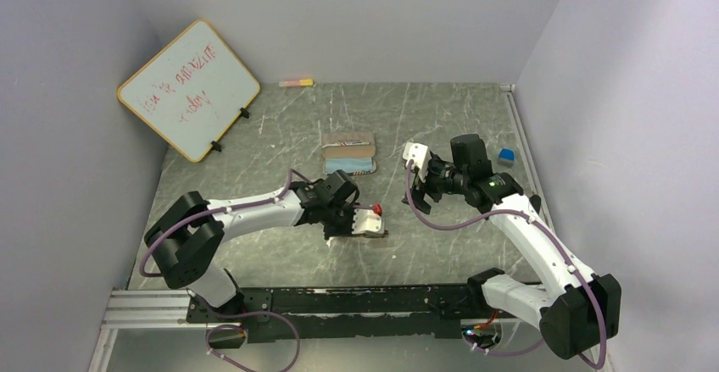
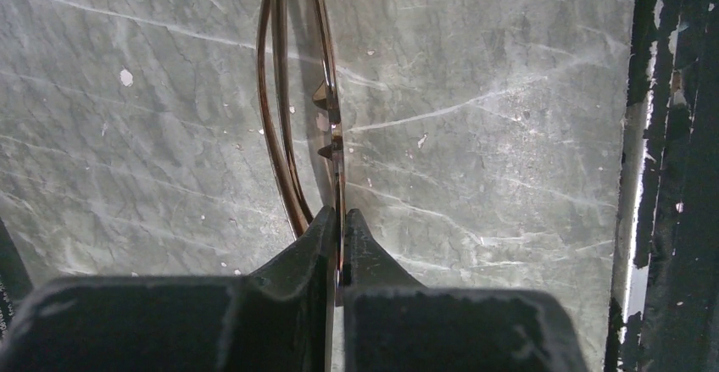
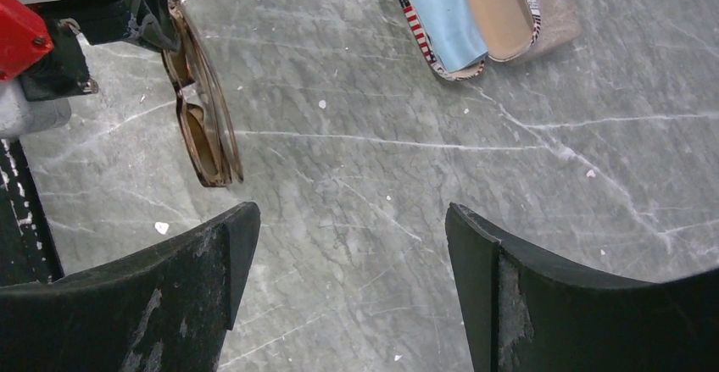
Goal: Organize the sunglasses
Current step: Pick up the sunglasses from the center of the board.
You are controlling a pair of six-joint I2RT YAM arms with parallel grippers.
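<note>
1. The table (image 1: pixel 280 135) is grey stone-patterned with pale veins and scattered white flecks. Plain pale walls close it in on three sides, and a black rail (image 1: pixel 339 300) runs along the near edge.
2. At far left, a whiteboard (image 1: pixel 188 89) with red scribble leans against the wall.
3. The left gripper (image 2: pixel 339 241) is clamped tight on the brown sunglasses (image 2: pixel 292 135), folded and seen edge-on, near the front middle of the table. I cannot tell whether they touch the surface.
4. Behind them, well apart, an open case (image 1: pixel 348 153) lies flat, showing a blue cloth and tan lining. Its grey-brown flap (image 3: pixel 555 8) lies against it.
5. A small pink-and-yellow stick (image 1: pixel 296 82) lies at the back wall.
6. The right gripper (image 3: pixel 348 253) hangs with its fingers spread wide and nothing between them, facing the sunglasses (image 3: pixel 199 126) over bare table.
7. At far right, a small blue block (image 1: pixel 506 157) sits by the wall.
</note>
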